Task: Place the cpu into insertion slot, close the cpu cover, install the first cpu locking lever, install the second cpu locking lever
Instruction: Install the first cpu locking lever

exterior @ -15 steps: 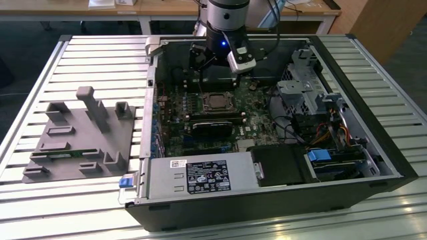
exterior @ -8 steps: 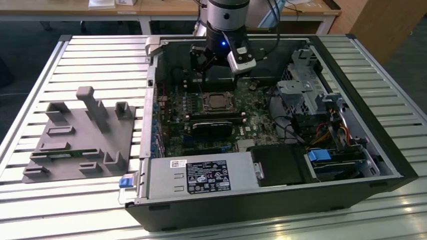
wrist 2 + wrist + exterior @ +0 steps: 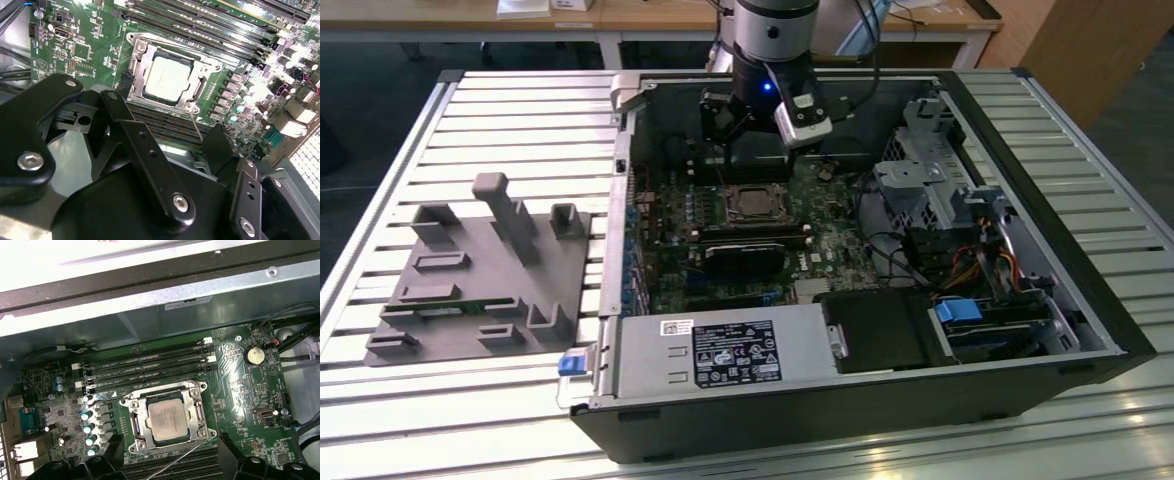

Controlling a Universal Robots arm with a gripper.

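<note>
We see a ribbed silver metal table (image 3: pixel 494 110), pale wooden desks (image 3: pixel 654 14) behind it, bearing an open black computer case (image 3: pixel 854 420) and a grey plastic fixture block (image 3: pixel 480 270). Inside, a grey power supply box (image 3: pixel 647 365) and tangled cables (image 3: pixel 921 260) flank the green motherboard (image 3: pixel 240 390). The black gripper (image 3: pixel 170 447) hangs over it, fingers (image 3: pixel 112 455) spread, grasping nothing. The pale silver square cpu (image 3: pixel 170 417) sits in the black insertion slot (image 3: pixel 146 415), framed by the silver cpu cover (image 3: pixel 135 426).
</note>
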